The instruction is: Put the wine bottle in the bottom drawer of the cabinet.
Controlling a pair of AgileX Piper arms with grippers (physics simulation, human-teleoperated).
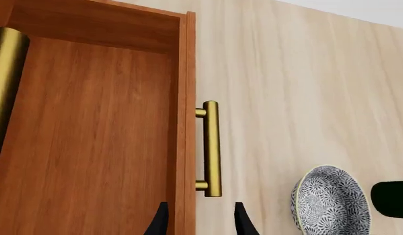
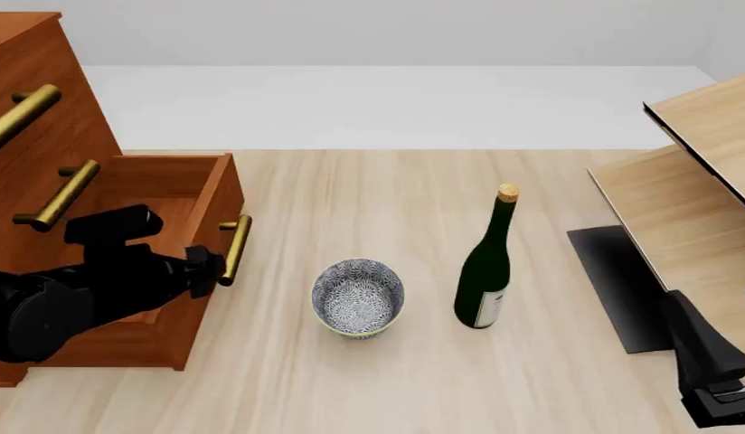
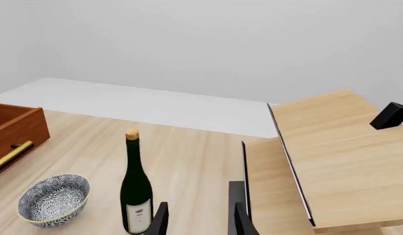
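Pale wood table [image 2: 385, 389] under a plain grey-white backdrop. Near its middle, standing upright and untouched: wine bottle [image 2: 486, 262], dark green, gold cap, white label low on the body. Just to its left, apart from it, a grey patterned bowl [image 2: 358, 297]. Farther left, reddish-brown cabinet [image 2: 35, 108] at the table's edge, with the bottom drawer [image 2: 167, 194] pulled out and open at the top, its brass handle [image 2: 235, 250] facing the bowl. Two upper brass handles [image 2: 23, 116] stacked above, on closed fronts.

Left arm stretched low across the cabinet's base, left gripper [image 2: 207, 269] right at the drawer front, beside the bar handle; in the wrist view fingertips [image 1: 160, 223] spread apart, straddling the drawer front's edge just short of the handle, clamped on nothing.

Right arm tucked back at the table's near right corner, right gripper [image 3: 198, 220] parted and holding nothing, well away from the bottle, next to the pale shelf unit [image 2: 693, 208]
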